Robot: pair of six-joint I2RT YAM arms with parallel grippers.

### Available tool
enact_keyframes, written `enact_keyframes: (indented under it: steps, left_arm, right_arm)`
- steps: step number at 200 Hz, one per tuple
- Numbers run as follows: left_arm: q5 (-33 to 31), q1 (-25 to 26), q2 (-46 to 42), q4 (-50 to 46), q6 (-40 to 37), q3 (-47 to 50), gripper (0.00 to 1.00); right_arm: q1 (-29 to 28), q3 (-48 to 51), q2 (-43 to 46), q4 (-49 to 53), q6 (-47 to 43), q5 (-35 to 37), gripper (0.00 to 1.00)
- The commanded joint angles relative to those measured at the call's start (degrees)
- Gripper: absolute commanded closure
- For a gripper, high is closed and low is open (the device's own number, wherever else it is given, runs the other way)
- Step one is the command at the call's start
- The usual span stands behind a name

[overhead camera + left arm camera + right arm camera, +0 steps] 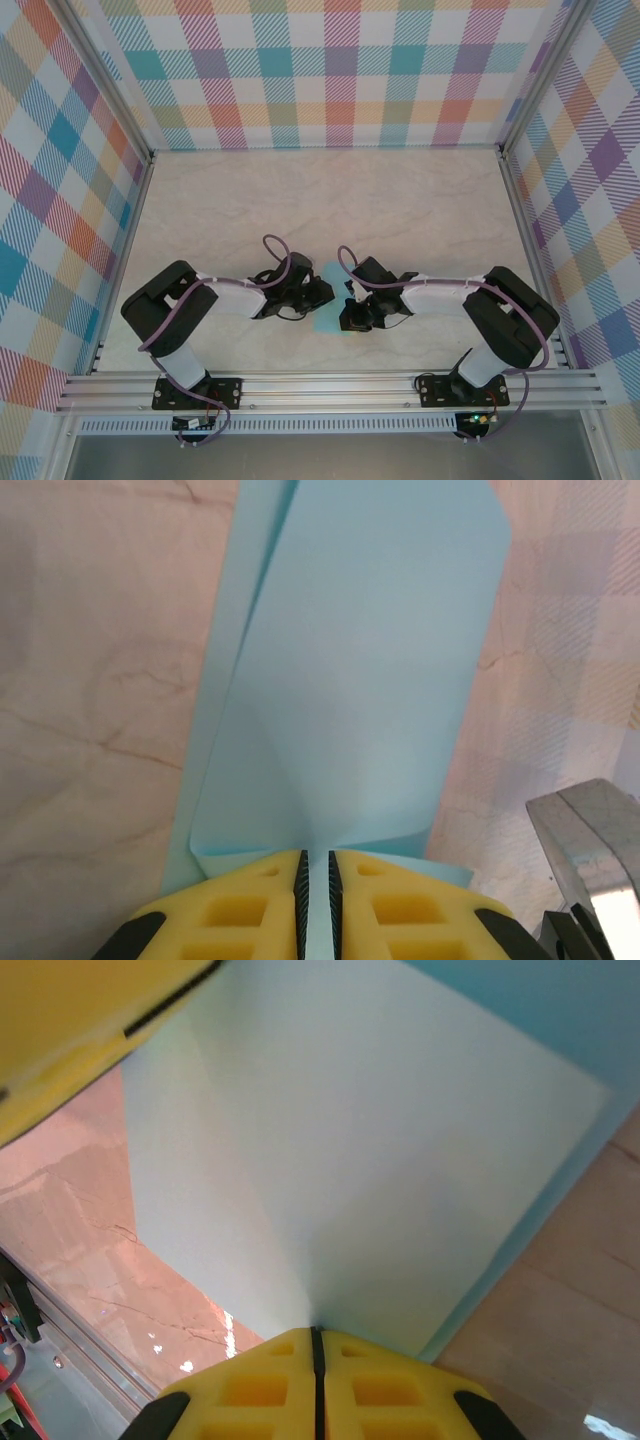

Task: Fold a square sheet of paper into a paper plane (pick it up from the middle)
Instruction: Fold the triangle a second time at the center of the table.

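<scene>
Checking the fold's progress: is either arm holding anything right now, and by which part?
Only the right arm holds the folded blue paper. The left fingers are slightly open near a crease, and the right fingers pinch an edge.

Nothing can be read — the folded blue paper (350, 680), the checked walls (340, 70) and the tabletop (330, 200) carry no lettering.

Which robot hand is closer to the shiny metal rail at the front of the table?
Right, slightly. The right gripper sits behind the rail; the left gripper is a bit farther back. Only the right one pinches the blue paper.
</scene>
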State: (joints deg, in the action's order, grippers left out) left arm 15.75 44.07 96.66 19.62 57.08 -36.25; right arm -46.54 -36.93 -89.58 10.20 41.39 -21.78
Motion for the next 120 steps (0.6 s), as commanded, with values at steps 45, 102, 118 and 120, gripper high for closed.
enact_keyframes:
  steps: [45, 102, 118, 120]
  left_arm:
    - [-4.77, -6.36, 1.2, -2.89, -6.83, 1.27, 0.83]
    - [-0.33, -11.88, 1.71, -3.76, -8.94, -0.76, 0.81]
    - [3.34, -12.5, 0.51, -2.38, -8.56, -1.51, 0.8]
    - [3.61, -12.52, 0.27, -2.67, -8.7, -1.71, 0.8]
  right_arm:
    - [0.01, 1.6, -3.05, 7.27, -0.52, 4.58, 0.92]
    - [-0.04, 1.5, -3.27, 6.94, -0.47, 4.16, 0.91]
    - [-0.04, 1.02, -3.23, 7.3, -0.6, 4.12, 0.91]
    - [-0.08, 0.95, -3.23, 7.39, -0.6, 4.12, 0.91]
